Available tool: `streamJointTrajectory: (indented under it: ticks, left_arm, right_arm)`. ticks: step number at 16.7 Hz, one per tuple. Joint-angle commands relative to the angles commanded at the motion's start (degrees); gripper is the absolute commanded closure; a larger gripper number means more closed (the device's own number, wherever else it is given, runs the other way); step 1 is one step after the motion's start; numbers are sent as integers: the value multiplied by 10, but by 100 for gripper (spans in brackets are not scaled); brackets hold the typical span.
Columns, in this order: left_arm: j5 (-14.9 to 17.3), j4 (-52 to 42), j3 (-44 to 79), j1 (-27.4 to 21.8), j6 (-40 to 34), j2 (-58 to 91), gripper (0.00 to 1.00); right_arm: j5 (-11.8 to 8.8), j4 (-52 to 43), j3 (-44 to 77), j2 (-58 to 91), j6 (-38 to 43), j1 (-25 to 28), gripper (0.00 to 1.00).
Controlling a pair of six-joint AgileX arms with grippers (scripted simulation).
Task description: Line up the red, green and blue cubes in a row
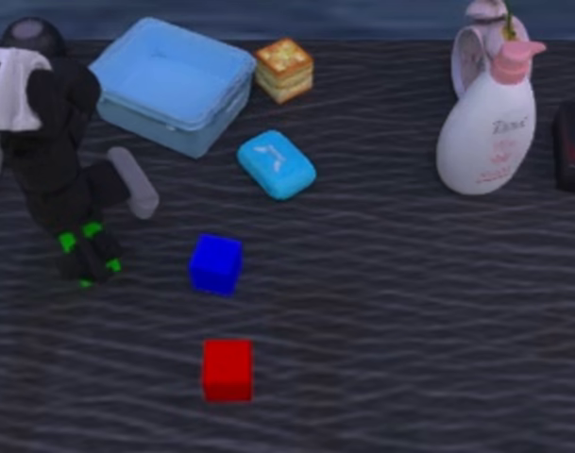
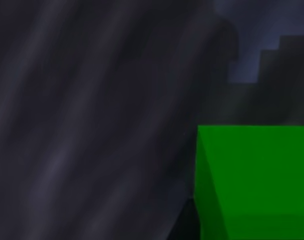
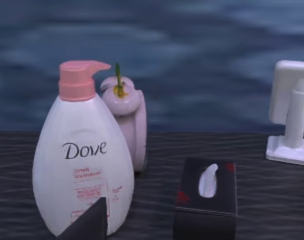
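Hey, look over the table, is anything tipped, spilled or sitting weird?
Nothing is spilled or broken. The soap bar and patterned block sit askew. The blue cube and red cube aren't squarely aligned yet. The green cube is at the left pincer.

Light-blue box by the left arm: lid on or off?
On. In the top view the light-blue box shows a flat, lighter blue lid with a rim closing it.

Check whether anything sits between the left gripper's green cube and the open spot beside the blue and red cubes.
Nothing visible does. The left gripper is at the green cube, left of the blue cube and red cube, with only bare table between.
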Motion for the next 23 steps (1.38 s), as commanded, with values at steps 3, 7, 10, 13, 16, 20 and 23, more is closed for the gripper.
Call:
streamJointTrajectory:
  ticks: [3,7,10,13,16,20,23]
  left_arm:
    - [0,0,0,0,0,0,100]
    - [2,-5,0,0,-2,-7,100]
    - [3,-29,17,1,-1,-15,100]
    - [3,-96,53,7,-2,-39,100]
    - [2,-142,82,11,-3,-61,100]
    - [2,-144,83,8,-3,-62,100]
    - [2,-147,85,-13,-6,-62,100]
  right_arm:
    - [0,0,0,0,0,0,0]
    - [0,0,0,0,0,0,0]
    - [0,0,0,0,0,0,0]
    - [0,0,0,0,0,0,0]
    - [0,0,0,0,0,0,0]
    - [0,0,0,0,0,0,0]
    - [0,0,0,0,0,0,0]
